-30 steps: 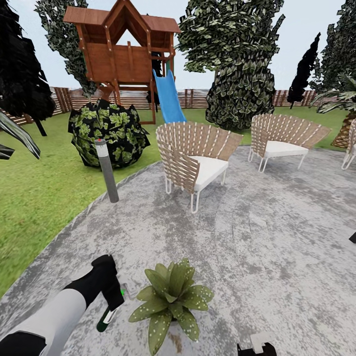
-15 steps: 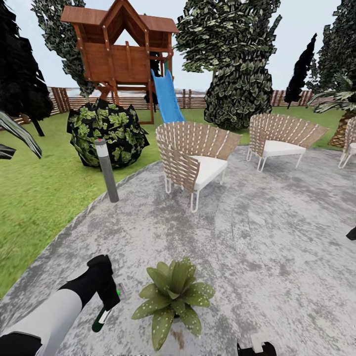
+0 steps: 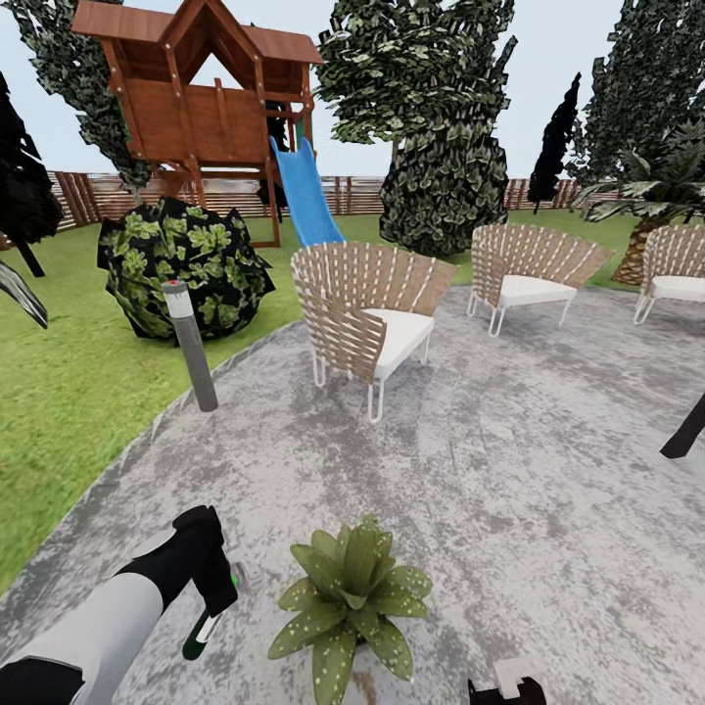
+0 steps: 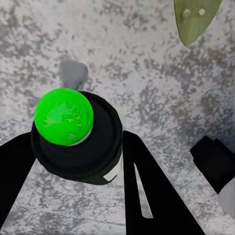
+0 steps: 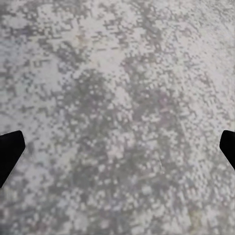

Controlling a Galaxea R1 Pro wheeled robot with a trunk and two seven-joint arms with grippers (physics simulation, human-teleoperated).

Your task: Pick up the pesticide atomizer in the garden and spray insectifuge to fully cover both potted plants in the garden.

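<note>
Well beyond the potted plant point(image 3: 351, 599): 3 chairs point(image 3: 364, 318), lamp post point(image 3: 191, 345).

The left end effector point(image 3: 211, 587) covers most of the spray bottle point(image 3: 204, 632), so its label cannot be read. The potted plant point(image 3: 351, 599) hides its own pot under its leaves (the lowest leaf runs off the picture's edge). The far-right chair point(image 3: 676, 272) is cut off.
</note>
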